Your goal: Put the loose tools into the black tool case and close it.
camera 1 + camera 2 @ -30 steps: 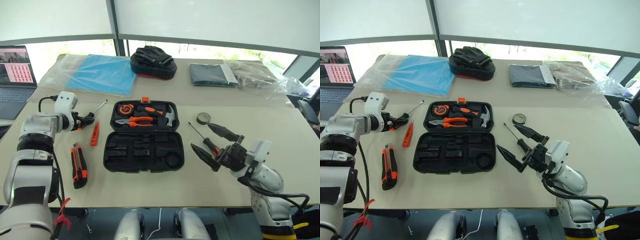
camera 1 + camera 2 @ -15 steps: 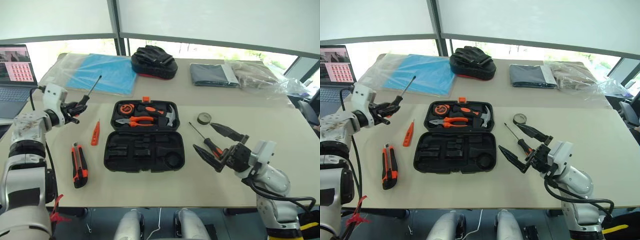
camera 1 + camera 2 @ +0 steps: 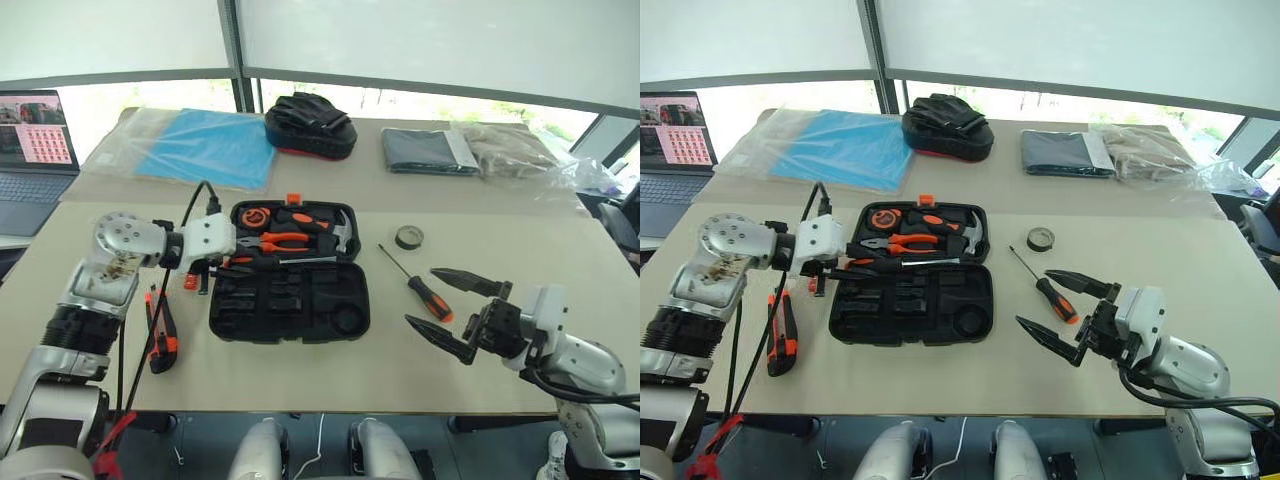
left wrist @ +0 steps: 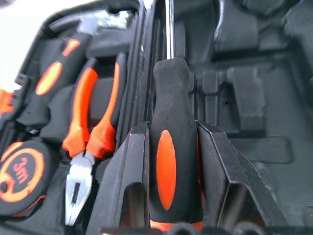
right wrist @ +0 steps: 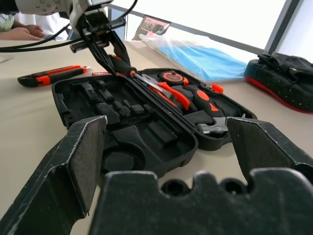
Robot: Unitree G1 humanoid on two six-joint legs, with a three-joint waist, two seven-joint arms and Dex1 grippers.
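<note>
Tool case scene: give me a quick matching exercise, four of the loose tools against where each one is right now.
Things:
1. screwdriver
2. second screwdriver
3. utility knife
4. tape roll

Places:
A. lying on the table left of the black tool case
B. clamped in the left gripper over the open case
C. on the table right of the case, farther from the robot
D. on the table between the case and the open right gripper

Pairs: 1-B, 2-D, 3-A, 4-C

Left gripper (image 4: pixel 171 171) clamped on a screwdriver (image 4: pixel 172 147) handle, one finger on each side, shaft running straight ahead from the tips. Right gripper (image 3: pixel 458 312) spread wide, holding nothing, pointing level toward the left arm.
</note>
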